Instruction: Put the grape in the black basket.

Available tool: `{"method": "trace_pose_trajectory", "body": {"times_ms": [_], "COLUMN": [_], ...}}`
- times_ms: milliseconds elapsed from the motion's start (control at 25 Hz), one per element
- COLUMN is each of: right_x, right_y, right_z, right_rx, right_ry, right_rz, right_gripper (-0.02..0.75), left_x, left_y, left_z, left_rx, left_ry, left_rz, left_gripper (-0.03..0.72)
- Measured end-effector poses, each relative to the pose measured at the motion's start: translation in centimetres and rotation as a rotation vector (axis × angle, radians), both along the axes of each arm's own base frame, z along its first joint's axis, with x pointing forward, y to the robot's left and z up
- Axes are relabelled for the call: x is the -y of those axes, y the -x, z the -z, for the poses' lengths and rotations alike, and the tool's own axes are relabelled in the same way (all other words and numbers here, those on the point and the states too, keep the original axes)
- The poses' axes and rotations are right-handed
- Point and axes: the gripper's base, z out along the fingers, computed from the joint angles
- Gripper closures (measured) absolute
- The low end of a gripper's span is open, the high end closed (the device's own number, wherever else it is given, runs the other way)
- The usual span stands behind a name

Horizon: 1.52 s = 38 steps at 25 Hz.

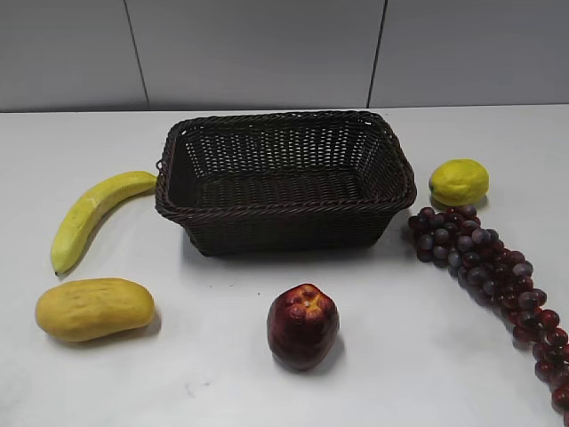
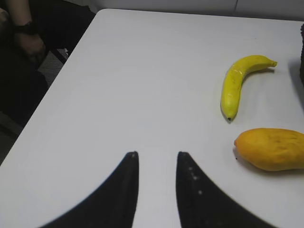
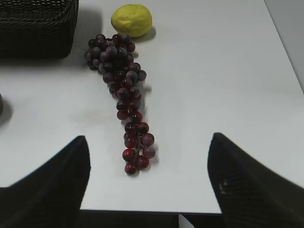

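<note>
The grape (image 1: 484,262) is a long dark purple-red bunch lying on the white table to the right of the black basket (image 1: 284,213); it runs toward the front right edge. In the right wrist view the grape (image 3: 124,95) lies lengthwise ahead of my right gripper (image 3: 148,142), which is wide open, empty and above the table's front edge; the basket's corner (image 3: 42,28) is at the top left. My left gripper (image 2: 156,154) is open and empty over bare table at the left. Neither gripper shows in the exterior view.
A yellow lemon (image 1: 459,182) sits beside the basket's right end, behind the grape. A dark red apple (image 1: 303,326) stands in front of the basket. A banana (image 1: 93,213) and a yellow mango (image 1: 94,308) lie at the left. A person's arm (image 2: 23,38) is beyond the table's left edge.
</note>
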Motion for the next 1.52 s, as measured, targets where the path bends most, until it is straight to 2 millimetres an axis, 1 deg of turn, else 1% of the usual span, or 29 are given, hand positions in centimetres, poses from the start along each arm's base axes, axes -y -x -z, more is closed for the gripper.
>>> {"method": "trace_pose_trajectory", "body": {"times_ms": [440,520,640,760,840,1040,1240,1400,1520], "right_x": [0.0,0.0,-0.1,-0.3,-0.4,-0.8,-1.4,-2.5,-3.5], "right_y": [0.0,-0.5,-2.1,-4.7,-6.8,-12.0,-17.1,-21.0,-23.4], "right_z": [0.0,-0.5,-1.5,-2.0,-2.1,-1.4,1.1,3.0,4.5], "right_rx": [0.001,-0.001,-0.046,-0.148,-0.229,-0.409,-0.592,-0.673,-0.732], "right_ry": [0.018,0.029,0.031,0.036,0.044,0.115,0.151,0.142,0.172], "right_rz": [-0.009,-0.013,-0.015,-0.016,-0.019,-0.066,-0.13,-0.183,-0.237], "right_gripper": [0.155,0.155,0.155,0.155,0.155,0.155,0.155,0.155,0.155], "left_x": [0.0,0.0,0.0,0.0,0.0,0.0,0.0,0.0,0.0], "left_y": [0.0,0.0,0.0,0.0,0.0,0.0,0.0,0.0,0.0], "left_z": [0.0,0.0,0.0,0.0,0.0,0.0,0.0,0.0,0.0], "left_rx": [0.0,0.0,0.0,0.0,0.0,0.0,0.0,0.0,0.0], "left_ry": [0.0,0.0,0.0,0.0,0.0,0.0,0.0,0.0,0.0], "left_rz": [0.0,0.0,0.0,0.0,0.0,0.0,0.0,0.0,0.0], "left_gripper": [0.471,0.471,0.471,0.471,0.471,0.471,0.471,0.471,0.471]}}
